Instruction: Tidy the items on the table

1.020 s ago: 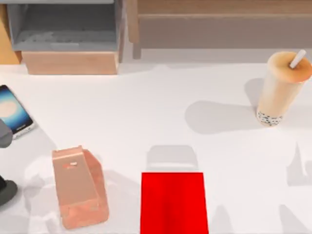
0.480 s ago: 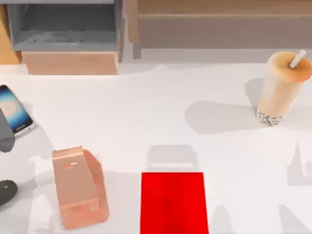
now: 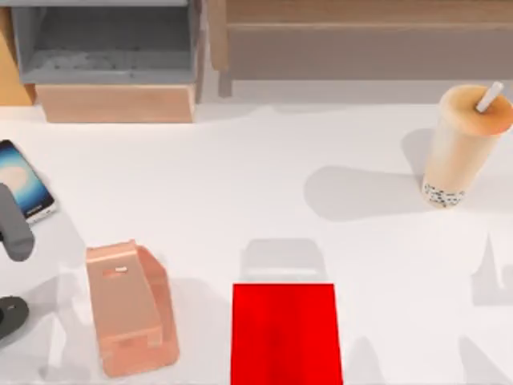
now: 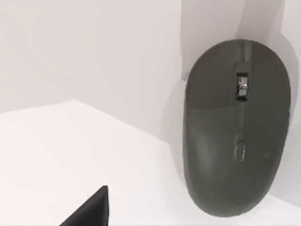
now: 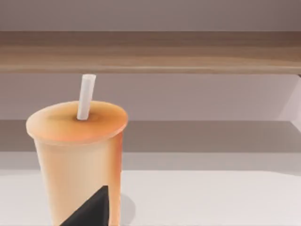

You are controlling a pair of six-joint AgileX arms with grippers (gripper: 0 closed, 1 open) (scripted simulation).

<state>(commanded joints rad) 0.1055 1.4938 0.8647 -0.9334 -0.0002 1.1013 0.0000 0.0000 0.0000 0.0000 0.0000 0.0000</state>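
The left gripper shows as 1 dark fingertip in the left wrist view, so I cannot tell how wide it stands or whether it holds anything — nothing sits against that tip. The mouse lies just off to one side of it on the white counter, flat, its long axis running with the scroll wheel toward the far end, apart from the fingertip. From above, the left arm is a grey stub at the left edge, between the phone farther back and the mouse nearer the front; both lie at that edge, so the left arm is plainly the nearer one for them. The pink stand sits just right of the mouse, and the red pad lies beyond it at the front edge; open counter spreads between them and the shelf unit at the back. The right gripper likewise shows 1 dark fingertip, its opening unreadable, facing the bubble-tea cup, which stands upright at the far right with free counter around it.
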